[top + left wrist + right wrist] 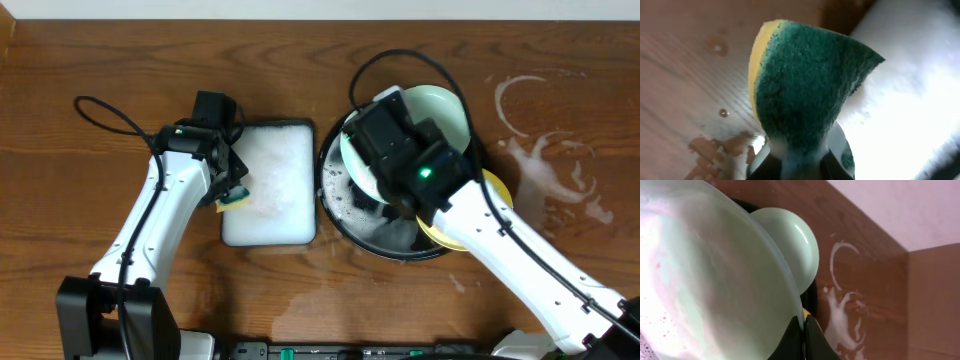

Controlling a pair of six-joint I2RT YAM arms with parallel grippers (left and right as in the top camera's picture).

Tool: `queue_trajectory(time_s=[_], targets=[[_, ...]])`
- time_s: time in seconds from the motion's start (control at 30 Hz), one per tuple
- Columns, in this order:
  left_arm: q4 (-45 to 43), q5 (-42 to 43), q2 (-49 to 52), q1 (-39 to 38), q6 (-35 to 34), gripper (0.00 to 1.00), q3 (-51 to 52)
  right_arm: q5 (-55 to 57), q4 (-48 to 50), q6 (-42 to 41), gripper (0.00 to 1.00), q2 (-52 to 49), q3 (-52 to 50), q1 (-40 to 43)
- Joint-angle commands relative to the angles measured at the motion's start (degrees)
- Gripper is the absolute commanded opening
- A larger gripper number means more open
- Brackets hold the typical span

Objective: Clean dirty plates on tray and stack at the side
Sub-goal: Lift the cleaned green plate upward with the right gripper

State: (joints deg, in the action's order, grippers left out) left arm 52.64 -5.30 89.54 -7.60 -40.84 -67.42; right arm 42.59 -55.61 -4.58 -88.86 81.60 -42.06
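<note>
Brown wooden table (90,60) fills my screens. My left fingers (842,152) are pinched almost together on a green-and-yellow scouring sponge (805,80), which stands up from between them. Just past its tip is the foam-filled white rectangular tray (270,190). My right fingers (815,345) are fully closed on the rim of a pale mint-green round glossy plate (710,280), tilted on edge and filmed with pinkish suds. Just beyond the fingertips I see a sliver of yellow plate (497,190). Farther out, a second mint-green plate (792,245) sits at the far rim of the round black shallow tray (330,200). Past that, whitish soapy rings (555,165) mark the bare table.
</note>
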Motion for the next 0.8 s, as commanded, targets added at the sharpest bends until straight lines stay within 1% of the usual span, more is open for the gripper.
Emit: queue_trajectory(time_s=[0.0,0.33,0.53,0.63,0.77], targets=[[-0.2,3.6,0.4,0.2,4.2,0.08,0.5,5.0,0.1,-1.2,0.01,1.1,0.2,-1.2],[-0.5,3.7,0.4,0.1,5.3,0.08,0.9,9.6,-1.0,-1.1,0.01,1.1,0.2,-1.2],[-3.2,3.9,0.4,0.1,5.3,0.08,3.4,9.7,-0.9,-1.2,0.01,1.1,0.2,-1.2],[-5.1,6.1,0.4,0.1,5.4,0.08,5.0,9.7,-0.9,-1.2,0.01,1.1,0.2,-1.2],[-9.5,11.1,0.4,0.1,8.8,0.08,7.0,9.5,-0.7,-1.5,0.01,1.1,0.2,-1.2]])
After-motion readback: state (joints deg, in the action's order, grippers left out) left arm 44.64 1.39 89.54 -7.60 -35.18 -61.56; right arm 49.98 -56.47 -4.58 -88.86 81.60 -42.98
